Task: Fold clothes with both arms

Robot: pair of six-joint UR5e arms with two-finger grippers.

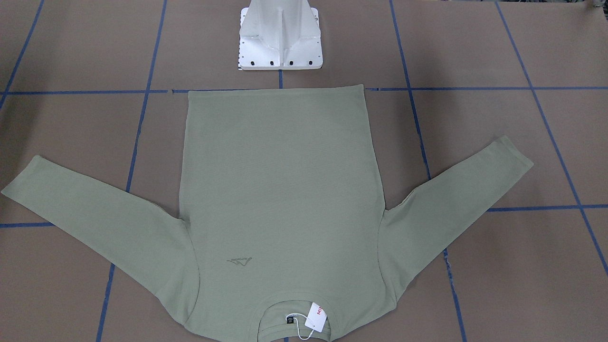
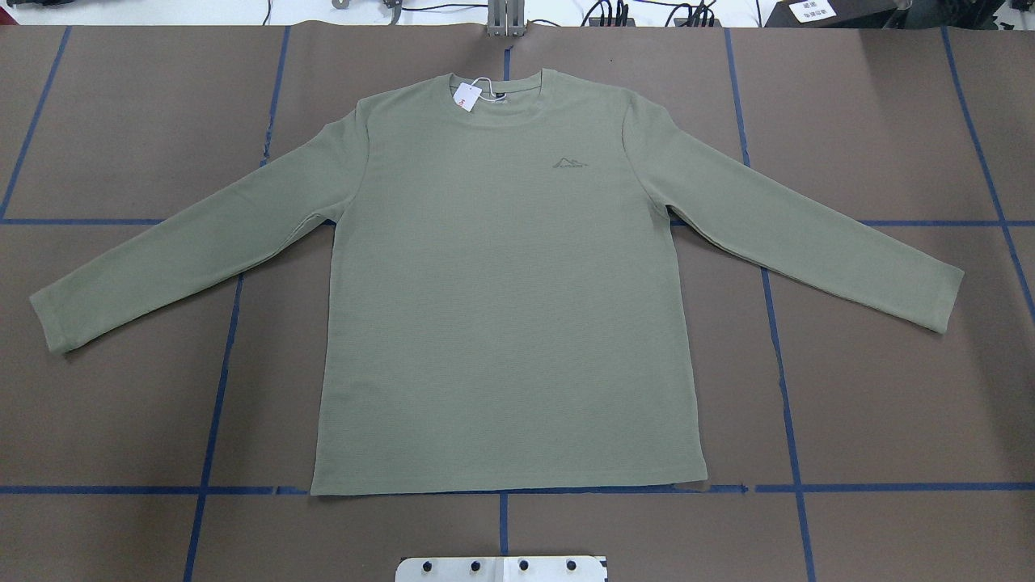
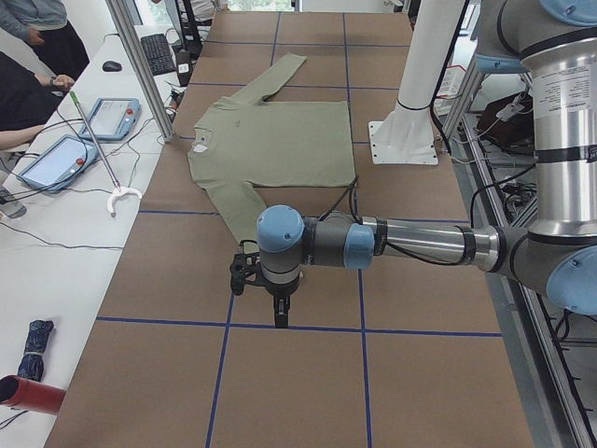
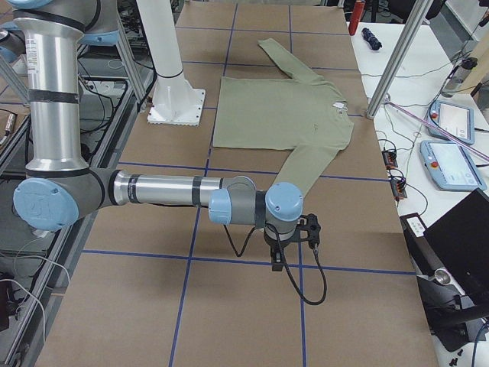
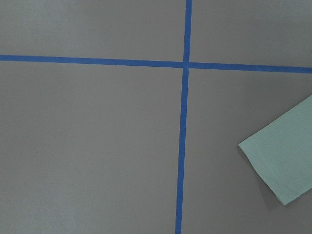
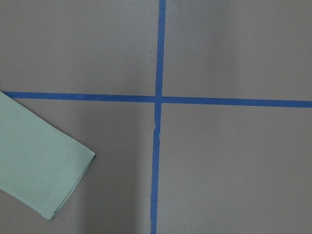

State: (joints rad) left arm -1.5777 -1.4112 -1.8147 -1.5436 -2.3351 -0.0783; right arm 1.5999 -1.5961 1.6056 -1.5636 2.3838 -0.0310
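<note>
Nothing is folded yet: the shirt (image 2: 501,307) lies flat and face up in the middle of the table (image 2: 889,404), sleeves (image 2: 186,250) spread wide and hem toward the robot's base, so every fold is left to do. The left arm (image 3: 410,241) and right arm (image 4: 160,187) each reach out level over bare table just past a cuff (image 5: 282,161). The left gripper (image 3: 280,313) and right gripper (image 4: 276,260) point straight down and touch nothing; whether they stand wide or narrow I cannot tell
</note>
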